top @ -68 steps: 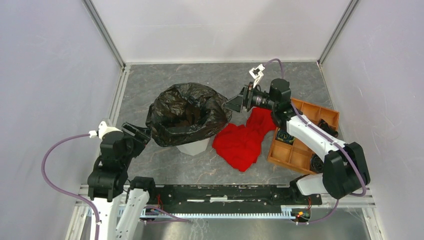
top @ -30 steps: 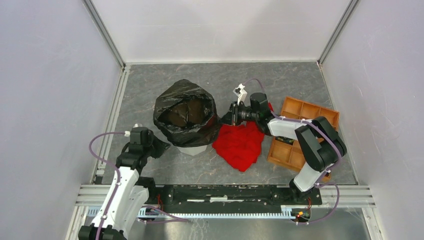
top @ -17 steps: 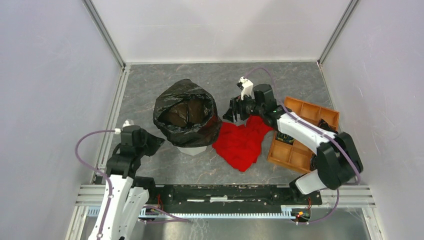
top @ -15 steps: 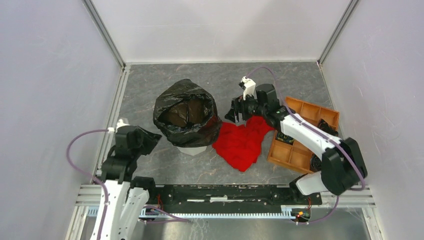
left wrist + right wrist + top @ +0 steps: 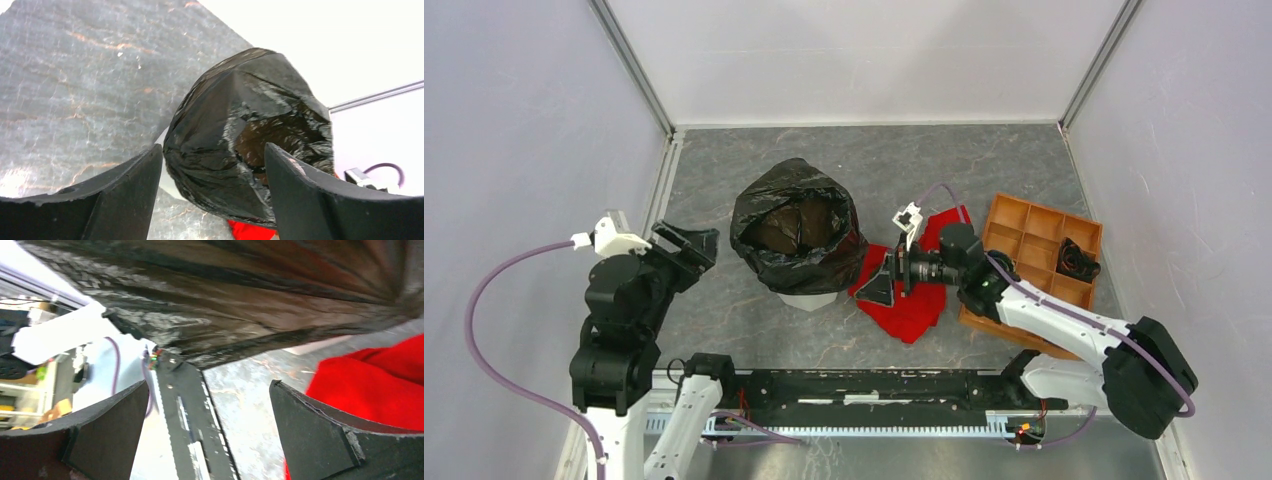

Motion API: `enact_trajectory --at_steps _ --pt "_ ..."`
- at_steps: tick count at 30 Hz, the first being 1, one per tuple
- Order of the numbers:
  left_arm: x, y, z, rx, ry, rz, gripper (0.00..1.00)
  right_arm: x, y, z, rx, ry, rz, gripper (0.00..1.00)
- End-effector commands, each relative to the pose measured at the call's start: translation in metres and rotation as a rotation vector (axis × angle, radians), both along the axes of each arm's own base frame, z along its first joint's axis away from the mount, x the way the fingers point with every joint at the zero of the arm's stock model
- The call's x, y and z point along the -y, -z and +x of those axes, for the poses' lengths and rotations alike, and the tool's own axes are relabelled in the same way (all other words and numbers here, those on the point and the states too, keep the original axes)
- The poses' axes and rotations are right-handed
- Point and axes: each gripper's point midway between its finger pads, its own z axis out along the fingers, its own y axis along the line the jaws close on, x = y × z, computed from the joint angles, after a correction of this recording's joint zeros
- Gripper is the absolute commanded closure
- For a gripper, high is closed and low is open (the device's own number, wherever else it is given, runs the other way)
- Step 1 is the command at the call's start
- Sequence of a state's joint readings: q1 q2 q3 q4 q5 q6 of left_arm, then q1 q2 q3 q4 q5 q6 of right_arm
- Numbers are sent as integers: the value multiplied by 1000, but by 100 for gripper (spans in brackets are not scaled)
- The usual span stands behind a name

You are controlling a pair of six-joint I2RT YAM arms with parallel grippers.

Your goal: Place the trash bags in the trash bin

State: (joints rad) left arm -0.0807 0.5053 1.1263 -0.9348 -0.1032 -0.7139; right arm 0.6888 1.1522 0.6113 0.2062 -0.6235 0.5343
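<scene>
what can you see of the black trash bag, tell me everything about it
The black trash bag is thin, glossy, wrinkled plastic, slightly see-through inside. It lines the white bin: its mouth gapes upward and its edge is folded out over the rim and hangs down the sides, leaving only the bin's lower part bare. It stands with the bin on the grey table, with the red cloth close beside its lower edge. Nothing grips it.
</scene>
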Motion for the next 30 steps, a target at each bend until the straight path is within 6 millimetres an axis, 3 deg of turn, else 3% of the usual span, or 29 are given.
enact_trajectory --at_steps 1,6,11,17,19,21,25,28,30 --pt "13 -41 6 133 115 76 17 -25 -53 -9 -13 -6 272 2" --pt "46 -53 31 128 307 64 2 -35 -55 8 -2 79 315 7" --pt "56 -54 69 85 396 145 1 -40 -32 23 4 140 269 35" --pt "69 -39 104 69 518 240 0 -47 -7 29 8 136 244 84" --pt "71 -36 110 74 535 329 0 -48 2 30 10 132 222 96" --pt "75 -35 113 90 534 423 0 -47 8 29 7 128 208 100" --pt "108 -40 113 191 615 616 0 -45 10 28 8 130 202 100" --pt "124 -25 123 206 651 755 0 -45 11 28 6 131 198 99" --pt "121 -17 131 179 630 831 0 -45 9 27 9 130 198 100"
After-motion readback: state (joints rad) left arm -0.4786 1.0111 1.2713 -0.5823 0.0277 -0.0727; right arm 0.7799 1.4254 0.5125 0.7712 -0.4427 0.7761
